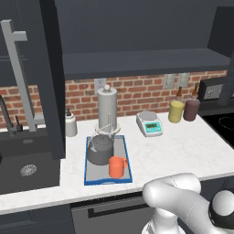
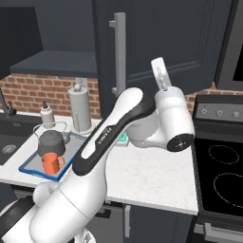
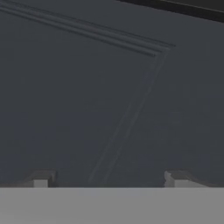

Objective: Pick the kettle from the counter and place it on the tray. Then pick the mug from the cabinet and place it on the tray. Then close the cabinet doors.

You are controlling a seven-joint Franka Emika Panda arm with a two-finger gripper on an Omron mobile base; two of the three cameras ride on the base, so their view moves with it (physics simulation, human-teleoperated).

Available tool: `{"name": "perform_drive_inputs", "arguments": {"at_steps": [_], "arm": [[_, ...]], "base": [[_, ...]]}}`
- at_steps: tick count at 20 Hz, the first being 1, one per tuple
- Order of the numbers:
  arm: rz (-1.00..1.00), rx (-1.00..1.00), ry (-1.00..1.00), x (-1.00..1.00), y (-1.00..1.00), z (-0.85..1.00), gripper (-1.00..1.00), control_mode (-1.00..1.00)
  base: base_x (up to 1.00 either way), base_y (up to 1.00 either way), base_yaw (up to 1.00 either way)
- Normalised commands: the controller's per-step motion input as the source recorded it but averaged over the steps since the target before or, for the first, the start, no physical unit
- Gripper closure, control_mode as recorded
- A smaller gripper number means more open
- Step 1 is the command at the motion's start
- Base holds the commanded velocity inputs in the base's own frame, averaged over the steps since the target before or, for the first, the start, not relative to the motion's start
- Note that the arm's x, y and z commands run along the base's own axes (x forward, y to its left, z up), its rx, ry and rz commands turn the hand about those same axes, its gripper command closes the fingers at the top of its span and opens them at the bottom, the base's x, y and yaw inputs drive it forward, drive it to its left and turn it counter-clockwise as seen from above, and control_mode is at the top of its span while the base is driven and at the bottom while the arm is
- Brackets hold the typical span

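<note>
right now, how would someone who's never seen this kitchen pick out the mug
Find the white counter under the brick wall, then the blue-rimmed grey tray in front of the tall paper towel roll. The mug stands on the tray's near end beside the dark grey kettle: small, plain orange, with a side handle.

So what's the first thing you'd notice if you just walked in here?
Probably the big white robot arm reaching up, its open tool right against a dark cabinet door. Next, the bright orange mug beside the grey kettle on the blue-rimmed tray, on the white counter in front of the brick wall.
</note>
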Motion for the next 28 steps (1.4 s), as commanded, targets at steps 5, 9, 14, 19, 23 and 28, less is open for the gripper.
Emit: {"name": "perform_drive_inputs", "arguments": {"at_steps": [5, 9, 14, 19, 23, 28], "arm": [[0.00, 0.00, 0.21, 0.38, 0.33, -0.01, -1.00, -1.00], [0.00, 0.00, 0.19, 0.55, 0.31, -0.10, -1.00, -1.00], [0.00, 0.02, 0.02, 0.51, 0.21, -0.18, -1.00, -1.00], [0.00, 0.09, -0.01, 0.51, 0.19, -0.10, -1.00, -1.00], [0.00, 0.10, 0.00, 0.49, 0.26, -0.06, -1.00, -1.00], [0.00, 0.10, 0.00, 0.44, 0.30, -0.02, -1.00, -1.00]], "base": [[0.00, 0.00, 0.00], [0.00, 0.00, 0.00], [0.00, 0.00, 0.00], [0.00, 0.00, 0.00], [0.00, 0.00, 0.00], [0.00, 0.00, 0.00]]}}
